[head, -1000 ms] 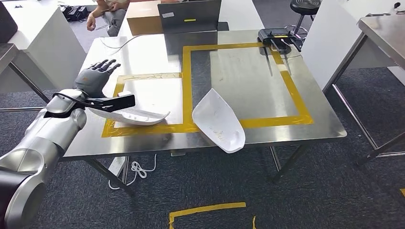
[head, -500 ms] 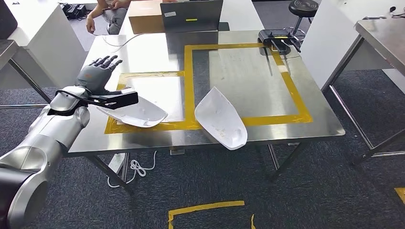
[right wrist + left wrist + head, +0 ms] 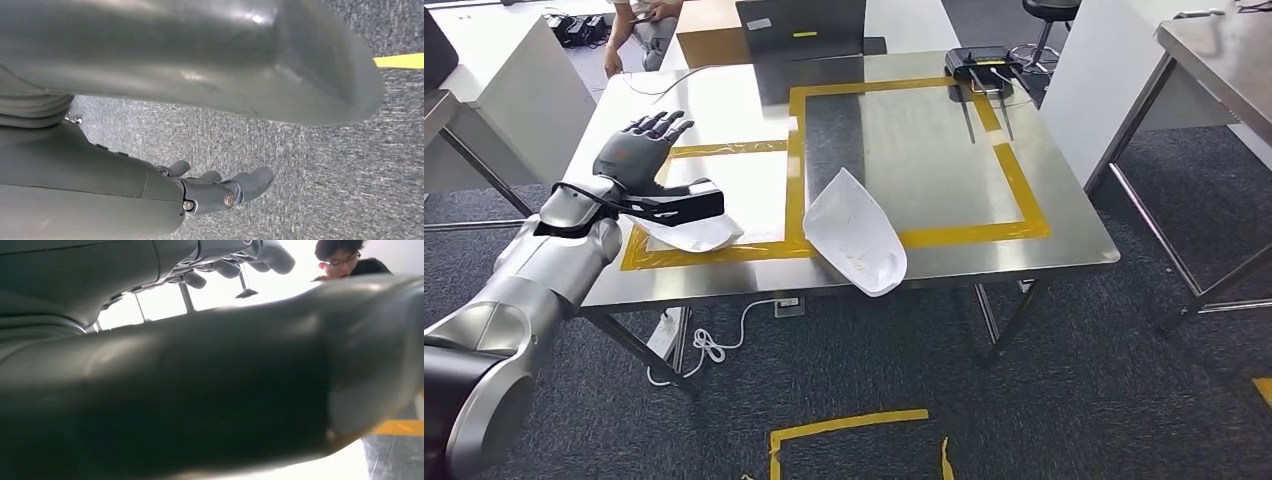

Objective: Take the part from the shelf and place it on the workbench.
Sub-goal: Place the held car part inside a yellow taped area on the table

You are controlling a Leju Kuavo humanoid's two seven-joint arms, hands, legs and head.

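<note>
Since a second ago, the part lies flat on the table and the left robot hand, fingers spread and empty, is still over it, so placing doesn't seem done.

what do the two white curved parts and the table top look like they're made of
White part near the table's front edge and white part under the left hand: probably moulded plastic, thin curved shells with a smooth matte white finish. Table top: looks like brushed stainless steel, grey with soft reflections; its yellow lines look like stuck-on tape.
</note>
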